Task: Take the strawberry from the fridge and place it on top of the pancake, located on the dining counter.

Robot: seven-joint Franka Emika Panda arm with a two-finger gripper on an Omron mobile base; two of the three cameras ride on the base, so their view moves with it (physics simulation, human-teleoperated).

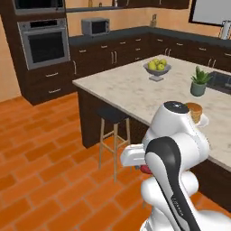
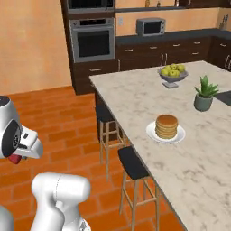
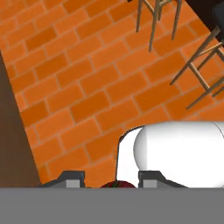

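Observation:
The strawberry [image 1: 145, 169] [image 2: 16, 159] is a small red fruit pinched in my gripper [image 1: 142, 168] [image 2: 18, 156], which is shut on it high over the brick floor, left of the dining counter [image 1: 131, 90] [image 2: 135, 97]. In the hand view its red top [image 3: 118, 183] peeks up between the two fingertips of the gripper [image 3: 111, 178]. The pancake [image 1: 195, 112] [image 2: 166, 126] is a golden-brown stack on a white plate [image 2: 151, 132] near the counter's near edge. The fridge is out of view.
Two dark-seated stools [image 2: 131, 163] [image 2: 104, 113] stand along the counter's side, one also in the left base view [image 1: 113, 115]. A bowl of green fruit [image 1: 157, 67] [image 2: 172, 72] and a potted plant [image 1: 199, 82] [image 2: 204, 94] sit farther back. Oven [image 1: 43, 43] and microwave [image 1: 95, 26] line the wall.

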